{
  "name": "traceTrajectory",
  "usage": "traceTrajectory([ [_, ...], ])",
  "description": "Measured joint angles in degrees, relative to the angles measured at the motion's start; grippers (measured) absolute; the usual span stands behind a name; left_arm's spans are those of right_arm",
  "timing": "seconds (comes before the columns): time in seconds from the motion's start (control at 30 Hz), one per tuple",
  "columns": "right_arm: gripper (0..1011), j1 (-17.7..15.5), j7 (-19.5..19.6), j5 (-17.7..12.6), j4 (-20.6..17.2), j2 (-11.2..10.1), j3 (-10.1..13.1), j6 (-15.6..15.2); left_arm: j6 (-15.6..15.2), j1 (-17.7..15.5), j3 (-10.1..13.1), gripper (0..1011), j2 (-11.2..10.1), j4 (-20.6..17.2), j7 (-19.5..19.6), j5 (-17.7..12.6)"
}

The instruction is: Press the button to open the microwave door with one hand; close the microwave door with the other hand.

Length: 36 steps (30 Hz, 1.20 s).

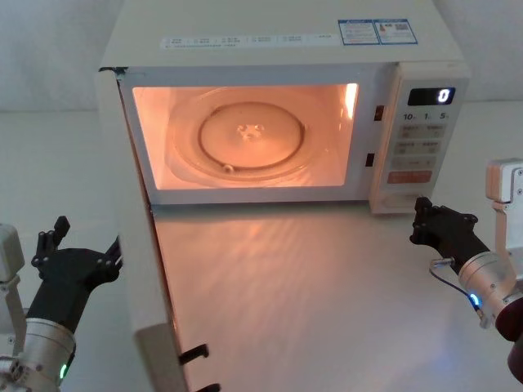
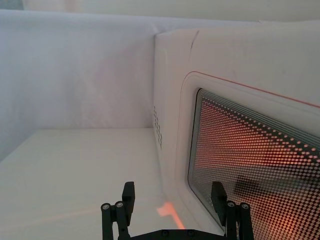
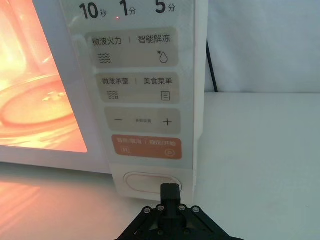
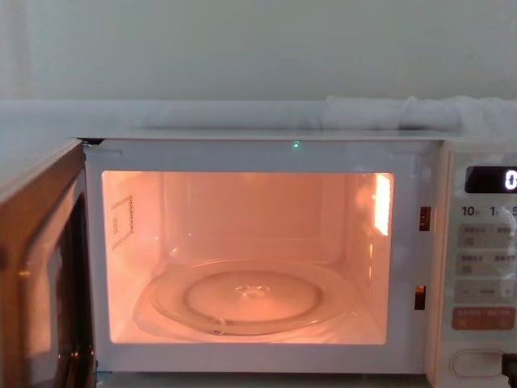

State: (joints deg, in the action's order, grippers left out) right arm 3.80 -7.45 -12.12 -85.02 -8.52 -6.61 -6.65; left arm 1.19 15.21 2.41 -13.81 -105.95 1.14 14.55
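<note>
Right hand [image 3: 169, 189]: fingers together in a single tip, held just in front of the button [image 3: 150, 181], low on the microwave's control panel [image 3: 142, 100]. You kept it level with the key because a closed tip presses a small target cleanly. Contact could not be confirmed.
Left hand [image 2: 172, 207]: fingers apart, empty, poised just beside the outer face of the microwave door [image 2: 250, 150]. You placed it on the outer side so that a push toward the cavity would swing the door shut.
Microwave door: stood wide open on its left hinge, reaching out toward the robot; its edge and two latch hooks [image 1: 194, 353] faced the head camera. Judged state: the opening step was done, the closing step was not yet begun.
Cavity: lit orange, with the glass turntable [image 4: 242, 301] bare.
Display [image 1: 431, 95]: read 0.
Orange-red key [image 3: 147, 148]: directly above the button; you needed to keep the tip off it.
Desk [image 1: 327, 302]: white and smooth, carrying the orange glow in front of the cavity.
Room: white draped cloth [image 2: 75, 70] behind and to the left of the appliance; a dark cable [image 3: 212, 65] ran down behind its right side.
</note>
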Motion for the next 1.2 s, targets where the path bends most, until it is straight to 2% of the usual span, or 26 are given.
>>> traceTrajectory([
  [0.33, 0, -0.6, -1.2, -0.2, -1.3, -0.6, -0.1, -0.9, 0.0, 0.0, 0.0, 1001, 0.0, 0.0, 0.0, 0.0],
  [0.67, 0, -4.0, -1.9, -1.1, -7.8, -2.6, 1.2, -2.2, 0.0, 0.0, 0.0, 1001, 0.0, 0.0, 0.0, 0.0],
  [0.93, 0, -7.5, -0.9, -1.6, -12.9, -4.3, 3.8, -3.1, 0.0, 0.0, 0.0, 1001, 0.0, 0.0, 0.0, 0.0],
  [1.2, 0, -10.0, 0.6, -1.8, -15.8, -5.6, 8.4, -3.4, 0.0, 0.0, 0.0, 1001, 0.0, 0.0, 0.0, 0.0],
])
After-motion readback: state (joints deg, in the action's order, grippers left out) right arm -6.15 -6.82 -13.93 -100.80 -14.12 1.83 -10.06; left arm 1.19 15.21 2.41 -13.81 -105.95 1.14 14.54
